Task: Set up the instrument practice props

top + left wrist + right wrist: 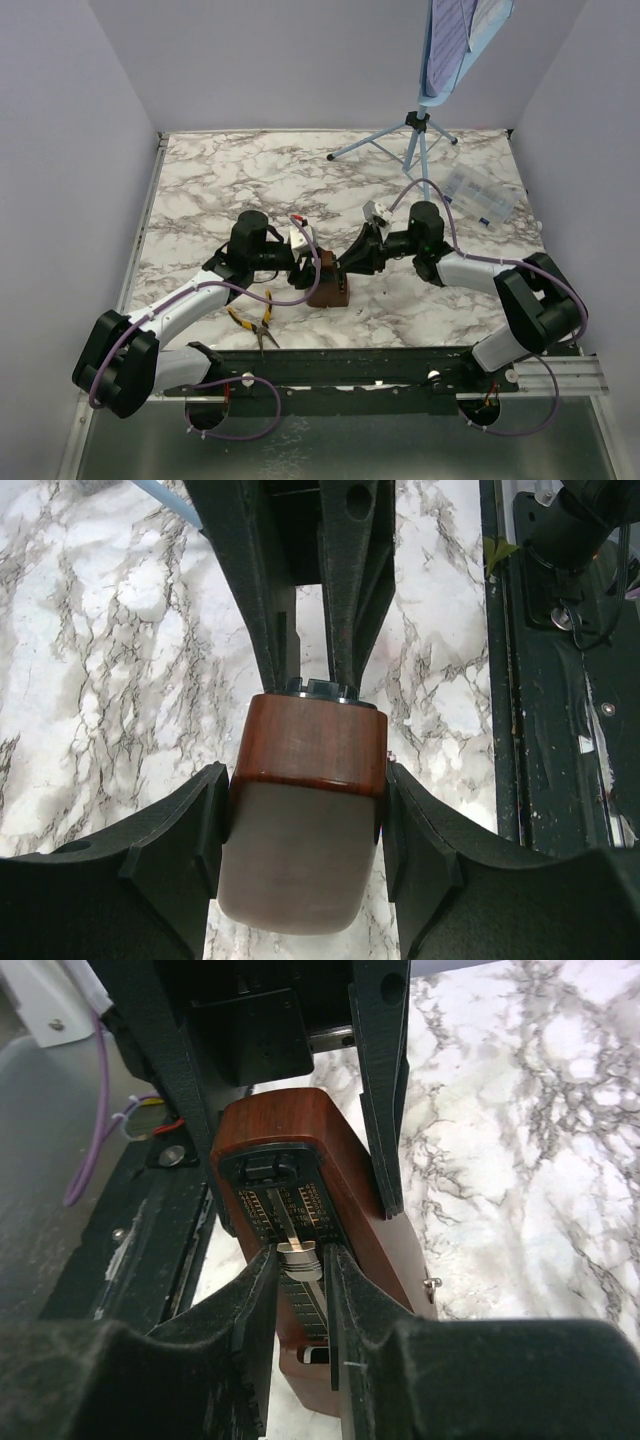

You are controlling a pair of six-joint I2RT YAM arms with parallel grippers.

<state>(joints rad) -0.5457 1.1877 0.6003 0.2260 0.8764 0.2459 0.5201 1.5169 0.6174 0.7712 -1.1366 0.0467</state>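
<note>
The brown pyramid metronome point(328, 283) stands on the marble table between both grippers. My left gripper point(306, 266) is shut on its body point(310, 750), one finger on each side. My right gripper point(350, 264) faces the metronome's open front point(355, 1190) and is shut on the silver sliding weight point(300, 1260) of the pendulum. The light blue tripod music stand point(420, 135) stands at the back right. The pale printed sheet of music point(452, 30) rests on its desk.
Yellow-handled pliers point(255, 322) lie near the front edge, left of the metronome. A clear plastic box point(480, 195) sits at the right, near the stand's legs. The black base rail point(400, 365) runs along the near edge.
</note>
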